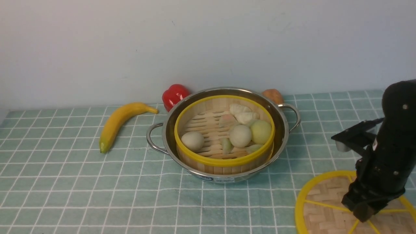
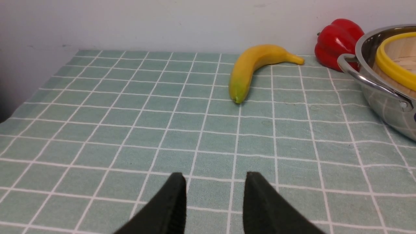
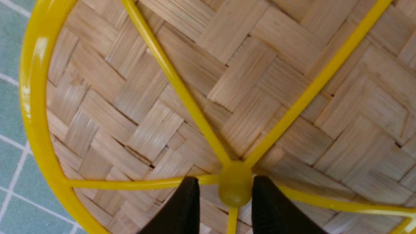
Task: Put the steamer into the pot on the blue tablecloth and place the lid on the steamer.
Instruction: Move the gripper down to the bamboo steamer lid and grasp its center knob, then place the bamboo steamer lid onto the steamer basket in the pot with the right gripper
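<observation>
The steamer [image 1: 224, 161] sits inside the pot [image 1: 282, 130] on the blue tablecloth [image 1: 65, 182]. The lid [image 1: 325, 201] lies flat on the cloth, right of the pot and apart from it.

Right gripper [image 3: 225, 187]: jaws parted, straddling the lid hub [image 3: 235, 191], not clamped.

Left gripper [image 2: 214, 178]: jaws parted, empty, over the cloth.

A banana [image 1: 120, 122] lies left of the pot. A red pepper [image 1: 175, 95] and a brown item [image 1: 273, 95] sit behind it.

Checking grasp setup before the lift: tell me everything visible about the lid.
The lid is a flat round disc of pale woven bamboo strips, with a thick yellow rim and thin yellow spokes meeting at a rounded yellow hub. It lies flat on the blue tablecloth at the near right, apart from the pot, and is partly cut off by the front view's edge. The right gripper is over its centre, fingers either side of the hub; whether they touch it is unclear.
</observation>
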`<action>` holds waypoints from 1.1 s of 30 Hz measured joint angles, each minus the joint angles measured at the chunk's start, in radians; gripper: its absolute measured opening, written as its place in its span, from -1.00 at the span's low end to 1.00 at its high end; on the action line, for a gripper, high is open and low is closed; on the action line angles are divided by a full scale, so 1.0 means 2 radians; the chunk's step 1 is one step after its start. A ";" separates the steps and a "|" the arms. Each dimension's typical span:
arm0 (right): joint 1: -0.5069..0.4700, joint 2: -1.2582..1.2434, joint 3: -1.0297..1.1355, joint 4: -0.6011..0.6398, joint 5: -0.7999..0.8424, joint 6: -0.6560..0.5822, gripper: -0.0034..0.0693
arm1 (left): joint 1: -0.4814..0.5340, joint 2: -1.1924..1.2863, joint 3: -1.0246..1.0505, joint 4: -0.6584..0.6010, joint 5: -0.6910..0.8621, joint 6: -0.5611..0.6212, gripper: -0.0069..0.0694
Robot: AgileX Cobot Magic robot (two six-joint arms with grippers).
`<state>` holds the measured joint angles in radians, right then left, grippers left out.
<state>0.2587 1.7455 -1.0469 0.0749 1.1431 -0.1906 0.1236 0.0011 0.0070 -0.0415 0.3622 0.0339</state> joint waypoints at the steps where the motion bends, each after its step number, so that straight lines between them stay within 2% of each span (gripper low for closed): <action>1: 0.000 0.006 0.000 -0.001 -0.001 0.000 -0.23 | 0.000 0.000 0.000 0.000 0.000 0.000 -0.18; 5: 0.000 0.014 -0.002 -0.010 -0.004 0.000 -0.27 | 0.000 0.000 0.000 0.000 0.000 0.000 -0.18; 7: 0.000 0.014 -0.003 -0.012 -0.004 0.001 -0.36 | 0.000 0.000 0.000 0.000 0.000 0.000 -0.18; 8: 0.000 0.014 -0.004 -0.011 -0.001 0.000 -0.52 | 0.000 0.000 0.000 0.000 0.000 0.000 -0.18; 15: 0.000 0.004 -0.003 -0.012 0.000 0.002 -0.51 | 0.000 0.000 0.000 0.000 0.000 0.000 -0.18; 23: 0.000 -0.077 -0.025 -0.058 0.001 0.037 -0.51 | 0.000 0.000 0.000 0.000 0.000 0.000 -0.18; 25: 0.003 -0.102 -0.051 -0.047 -0.006 0.013 -0.51 | 0.000 0.000 0.000 0.000 0.000 0.000 -0.18; 28: 0.024 -0.112 -0.112 0.012 -0.017 -0.053 -0.51 | 0.000 0.000 0.000 0.000 0.000 0.000 -0.18; 30: 0.052 -0.102 -0.161 0.052 -0.021 -0.089 -0.51 | 0.000 0.000 0.000 0.000 0.000 0.000 -0.18; 32: 0.068 -0.092 -0.188 0.060 -0.020 -0.100 -0.51 | 0.000 0.000 0.000 0.000 0.000 0.000 -0.18; 33: 0.099 -0.068 -0.229 0.055 -0.020 -0.109 -0.51 | 0.000 0.000 0.000 0.000 0.000 0.000 -0.18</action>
<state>0.4572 1.6091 -1.5055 0.1842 1.1031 -0.4088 0.1236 0.0011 0.0070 -0.0415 0.3622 0.0339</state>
